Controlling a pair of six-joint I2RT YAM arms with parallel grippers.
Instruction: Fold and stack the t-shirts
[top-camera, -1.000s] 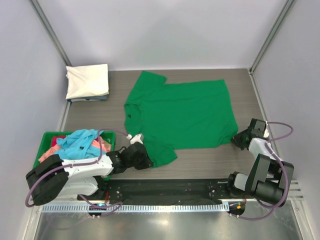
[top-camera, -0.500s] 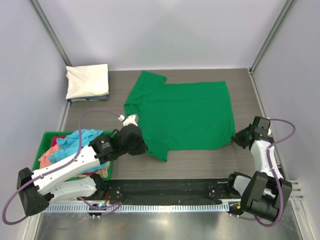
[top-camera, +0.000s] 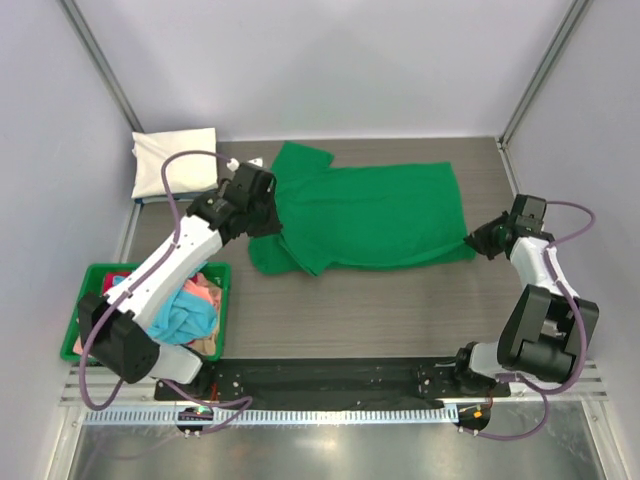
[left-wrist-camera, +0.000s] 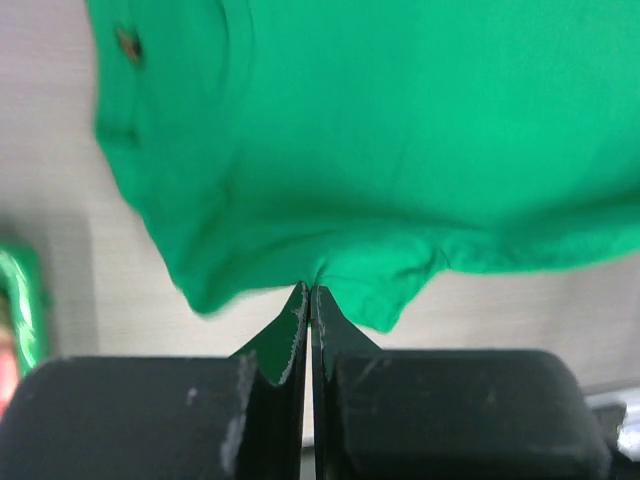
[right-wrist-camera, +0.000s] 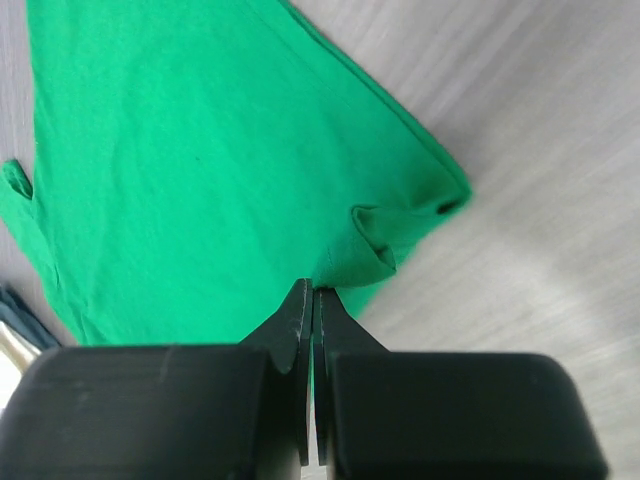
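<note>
Top external | green bin (top-camera: 70, 340) holds light blue shirt (top-camera: 185, 320), pink shirt (top-camera: 206, 290) | left fingers (left-wrist-camera: 282, 350), right fingers (right-wrist-camera: 292, 335) clamp green t-shirt (top-camera: 380, 215)

- Green plastic bin (top-camera: 70, 340) sitting at 8 o'clock, by left edge of table.
- Grey wood-grain table (top-camera: 380, 310) taking up centre.
- Black strip (top-camera: 330, 378) and ridged metal rail (top-camera: 330, 415) running along 6 o'clock edge.
- Pale wall (top-camera: 330, 70) closing off 12 o'clock.
- Metal post (top-camera: 100, 65) slanting at 11 o'clock.
- Second post (top-camera: 545, 65) slanting at 1 o'clock.
</note>
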